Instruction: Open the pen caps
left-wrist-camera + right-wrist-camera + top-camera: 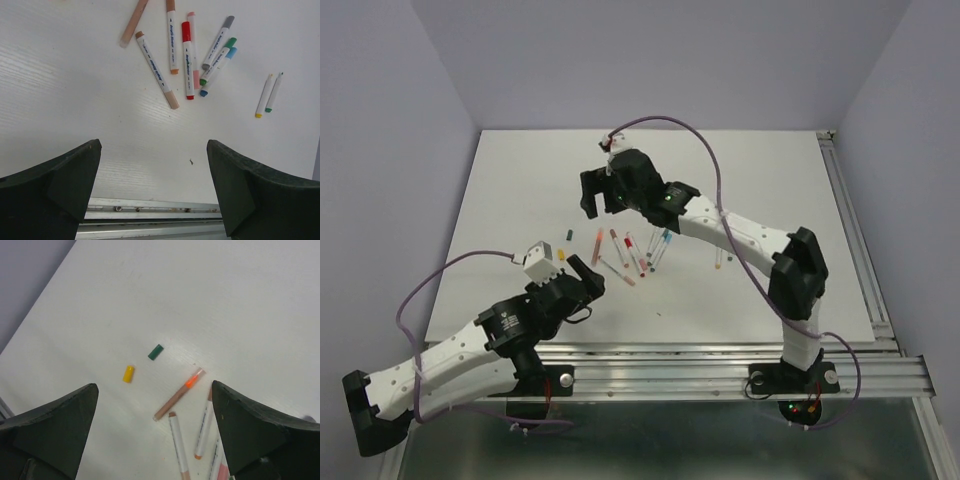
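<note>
Both grippers were seen wide open, nothing held. The left gripper (152, 160) was aimed at the marker cluster. The red-capped marker (186, 60) was lying ahead & slightly right of it, long axis approx. along the fingers' reach, so the jaws were judged able to close across the barrel w/o much wrist turn. The right gripper (154, 395) was hung beyond that marker, over the loose yellow cap (128, 373) & green cap (156, 352). The left arm was judged nearer.

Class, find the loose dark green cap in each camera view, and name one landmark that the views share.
Top external: dark green cap just left of the pen cluster.
Left wrist: not in it.
Right wrist: near the middle, up-right of the yellow cap.
Shared landmark: the peach pen, nearest pen to the cap.
</note>
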Motion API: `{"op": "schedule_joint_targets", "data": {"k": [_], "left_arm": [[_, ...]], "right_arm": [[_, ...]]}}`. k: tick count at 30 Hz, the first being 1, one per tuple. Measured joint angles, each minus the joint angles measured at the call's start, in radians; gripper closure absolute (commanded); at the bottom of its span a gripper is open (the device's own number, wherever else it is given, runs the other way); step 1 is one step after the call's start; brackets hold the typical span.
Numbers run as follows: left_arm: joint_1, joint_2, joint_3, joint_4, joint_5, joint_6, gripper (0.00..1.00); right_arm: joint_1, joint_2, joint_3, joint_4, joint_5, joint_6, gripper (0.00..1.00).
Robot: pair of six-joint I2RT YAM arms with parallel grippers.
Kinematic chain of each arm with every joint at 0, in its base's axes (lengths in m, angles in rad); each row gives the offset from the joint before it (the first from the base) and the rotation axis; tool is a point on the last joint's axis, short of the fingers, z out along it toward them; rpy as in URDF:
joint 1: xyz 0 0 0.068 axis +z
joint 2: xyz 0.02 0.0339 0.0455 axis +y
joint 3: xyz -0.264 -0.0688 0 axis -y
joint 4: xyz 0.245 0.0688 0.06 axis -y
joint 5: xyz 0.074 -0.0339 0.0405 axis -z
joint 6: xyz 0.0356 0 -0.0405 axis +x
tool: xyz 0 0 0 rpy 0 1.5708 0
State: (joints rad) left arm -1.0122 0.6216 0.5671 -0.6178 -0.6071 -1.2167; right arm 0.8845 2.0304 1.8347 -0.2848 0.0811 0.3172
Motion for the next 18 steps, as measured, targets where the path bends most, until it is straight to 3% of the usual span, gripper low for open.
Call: {"op": "schedule_joint_targets", "data": {"k": [3,9,14,18], "left_arm": [[0.000,0.033,0.023,0.010,-0.002,0.024,0.01],[0.029,0.142,0.067,0.080,-0.003,0.100,0.01],[0.173,0.312,0.139,0.176,0.034,0.234,0.01],[0.321,0.462,0.214,0.264,0.088,0.385,0.01]], "right_arm": [[-0.011,-0.158,-0.126,0.001,0.129,0.039,0.00],[-0.072,-0.515,-0.564,0.001,0.299,0.162,0.00],[-0.076,-0.829,-0.964,-0.003,0.311,0.275,0.00],[-0.071,-1.090,-1.166,-0.014,0.312,0.357,0.00]]}}
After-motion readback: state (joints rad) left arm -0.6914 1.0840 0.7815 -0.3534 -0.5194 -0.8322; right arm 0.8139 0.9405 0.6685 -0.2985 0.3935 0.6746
